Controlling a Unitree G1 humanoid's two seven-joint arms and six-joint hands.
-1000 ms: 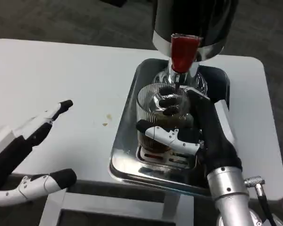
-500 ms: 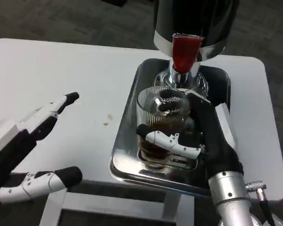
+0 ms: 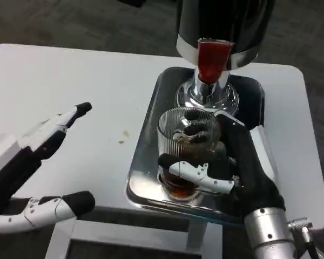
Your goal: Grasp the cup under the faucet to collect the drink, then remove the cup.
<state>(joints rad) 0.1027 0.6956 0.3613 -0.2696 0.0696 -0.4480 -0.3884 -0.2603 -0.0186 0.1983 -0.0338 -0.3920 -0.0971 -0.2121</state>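
Right hand (image 3: 235, 164), gripping the ribbed clear glass cup (image 3: 186, 151) of brown drink, has drawn it clear of the red-handled faucet (image 3: 211, 60); left hand (image 3: 40, 162) open.

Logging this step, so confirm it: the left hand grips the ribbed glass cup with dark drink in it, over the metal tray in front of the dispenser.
Not quite: it is the right hand that grips the cup, as the head view shows. The left hand is open over the table, holding nothing. The rest stands: a ribbed glass cup with dark drink, over the metal tray before the dispenser.
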